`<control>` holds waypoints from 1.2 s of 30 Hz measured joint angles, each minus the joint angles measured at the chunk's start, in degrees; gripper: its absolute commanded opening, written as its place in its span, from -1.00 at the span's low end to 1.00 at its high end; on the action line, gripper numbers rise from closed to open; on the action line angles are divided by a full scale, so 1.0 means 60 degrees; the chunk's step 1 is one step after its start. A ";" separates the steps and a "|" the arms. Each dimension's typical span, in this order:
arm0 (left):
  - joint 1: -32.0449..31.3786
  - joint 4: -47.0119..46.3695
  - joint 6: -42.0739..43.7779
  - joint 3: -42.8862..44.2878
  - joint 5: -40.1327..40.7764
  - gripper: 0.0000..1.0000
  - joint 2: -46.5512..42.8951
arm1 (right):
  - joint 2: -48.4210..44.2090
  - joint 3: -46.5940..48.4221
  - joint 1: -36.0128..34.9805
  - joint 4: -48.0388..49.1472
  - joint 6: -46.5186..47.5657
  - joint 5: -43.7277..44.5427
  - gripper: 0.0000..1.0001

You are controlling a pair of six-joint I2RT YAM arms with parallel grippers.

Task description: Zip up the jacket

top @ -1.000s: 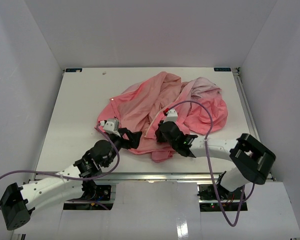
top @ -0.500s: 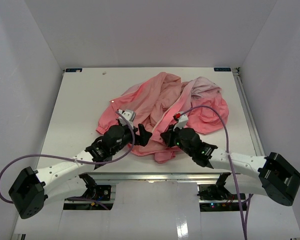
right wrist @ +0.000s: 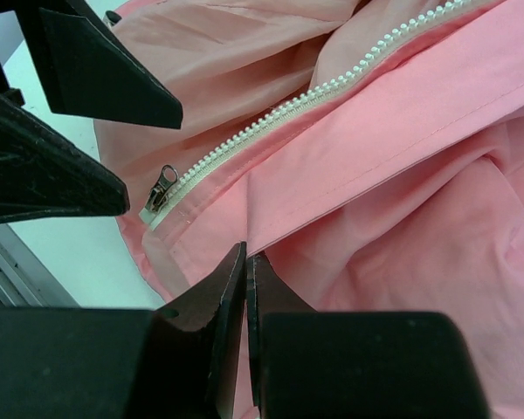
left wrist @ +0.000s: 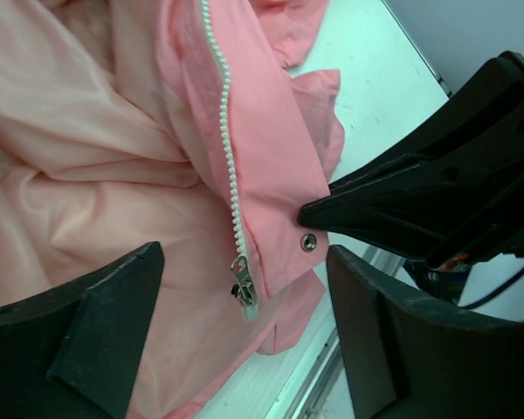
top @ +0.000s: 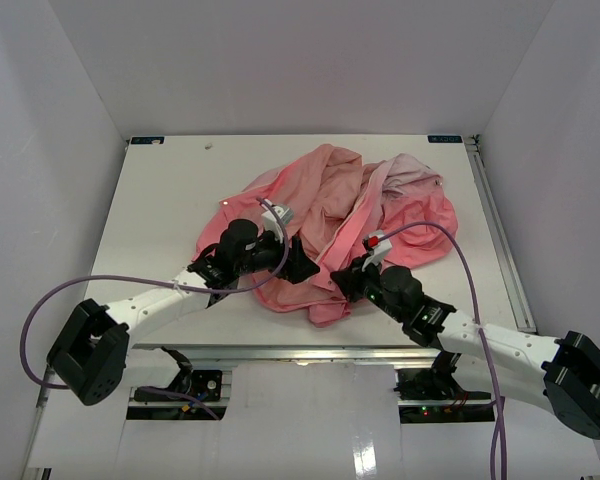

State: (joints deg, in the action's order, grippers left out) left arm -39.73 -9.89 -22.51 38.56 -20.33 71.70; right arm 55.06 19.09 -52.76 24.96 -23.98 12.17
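Observation:
The salmon-pink jacket lies crumpled in the middle of the table. Its white zipper runs down to a metal slider at the near hem, with a snap stud beside it. My left gripper is open and hovers over the hem, its fingers on either side of the slider without touching it. My right gripper is shut, pinching the edge of the jacket's flap just right of the slider. In the left wrist view its black fingertips meet the flap next to the stud.
The white table has walls on three sides. Its near edge and a metal rail lie just below the hem. Purple cables loop over both arms. The two grippers are very close together.
My left gripper has swung right from the jacket's left hem to over the slider. My right gripper has risen a little, still at the flap.

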 measured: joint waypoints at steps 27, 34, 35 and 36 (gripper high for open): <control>0.0168 0.0487 -0.0108 0.1388 -0.1775 -0.19 0.1398 | -0.0672 -0.0649 0.0104 0.0064 0.0039 0.0020 -0.84; 0.0166 0.0956 -0.0373 0.1385 -0.2103 -0.38 0.1355 | -0.0672 -0.0649 0.0107 0.0065 0.0043 0.0020 -0.85; 0.0168 0.1053 -0.0373 0.1385 -0.2103 -0.40 0.1355 | -0.0672 -0.0649 0.0107 0.0067 0.0043 0.0020 -0.85; 0.0166 0.1180 -0.0371 0.1385 -0.2026 -0.41 0.1355 | -0.0672 -0.0649 0.0107 0.0065 0.0043 0.0020 -0.85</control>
State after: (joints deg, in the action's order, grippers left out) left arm -38.73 -2.81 -24.74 46.87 -32.48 79.83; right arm 51.03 15.20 -52.12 25.35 -23.73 12.29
